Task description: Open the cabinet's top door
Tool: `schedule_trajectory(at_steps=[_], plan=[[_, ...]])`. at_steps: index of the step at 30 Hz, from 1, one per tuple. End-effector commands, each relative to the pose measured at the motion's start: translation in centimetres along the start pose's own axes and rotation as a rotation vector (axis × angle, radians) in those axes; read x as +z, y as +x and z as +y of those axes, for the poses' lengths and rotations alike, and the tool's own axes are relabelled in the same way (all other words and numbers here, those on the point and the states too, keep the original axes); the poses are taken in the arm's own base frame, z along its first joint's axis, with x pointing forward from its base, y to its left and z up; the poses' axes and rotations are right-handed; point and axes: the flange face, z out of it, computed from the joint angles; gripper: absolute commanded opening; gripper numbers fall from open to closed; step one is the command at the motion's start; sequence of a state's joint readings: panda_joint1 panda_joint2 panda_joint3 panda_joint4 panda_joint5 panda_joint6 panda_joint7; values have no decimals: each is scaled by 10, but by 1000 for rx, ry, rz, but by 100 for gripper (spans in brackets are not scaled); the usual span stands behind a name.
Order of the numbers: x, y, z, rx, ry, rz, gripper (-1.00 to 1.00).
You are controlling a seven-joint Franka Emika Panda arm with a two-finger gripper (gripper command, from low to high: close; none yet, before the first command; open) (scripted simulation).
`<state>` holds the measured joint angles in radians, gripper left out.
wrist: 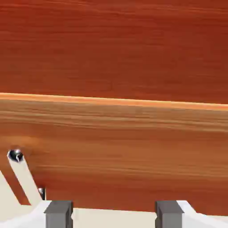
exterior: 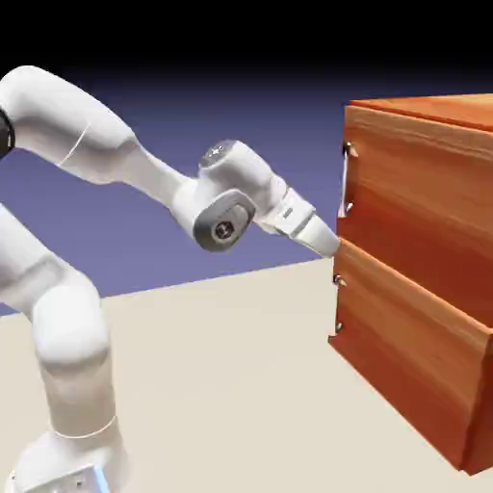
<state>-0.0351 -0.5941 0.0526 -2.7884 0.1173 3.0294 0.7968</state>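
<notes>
The cabinet (exterior: 414, 366) stands at the exterior view's right, a reddish-brown wood box with two stacked front panels. The top door (exterior: 424, 183) lies flush with the box, and its thin silver handle (exterior: 347, 179) runs along its left edge. My gripper (exterior: 333, 245) hangs just below that handle, at the seam between the two panels, and grips nothing. In the hand view wood fills the picture, crossed by a pale seam (wrist: 114, 101). My gripper (wrist: 114, 215) is open, with nothing between its grey fingertips (wrist: 59, 213). A silver handle (wrist: 26, 174) shows at lower left; whose panel it belongs to is unclear.
The lower panel carries its own small silver handle (exterior: 337, 304) below my gripper. The beige table (exterior: 231, 385) stretches between the arm's base and the cabinet.
</notes>
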Motion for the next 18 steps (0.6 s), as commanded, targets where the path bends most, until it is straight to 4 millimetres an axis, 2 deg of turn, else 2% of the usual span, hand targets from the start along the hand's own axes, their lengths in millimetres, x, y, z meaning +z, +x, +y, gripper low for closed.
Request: schedule_trajectory(at_steps=[1,9,18], plan=[[-5,5,-2,56,9,11,0],[-42,31,-21,494,107,77,0],[-77,42,-41,956,253,94,0]])
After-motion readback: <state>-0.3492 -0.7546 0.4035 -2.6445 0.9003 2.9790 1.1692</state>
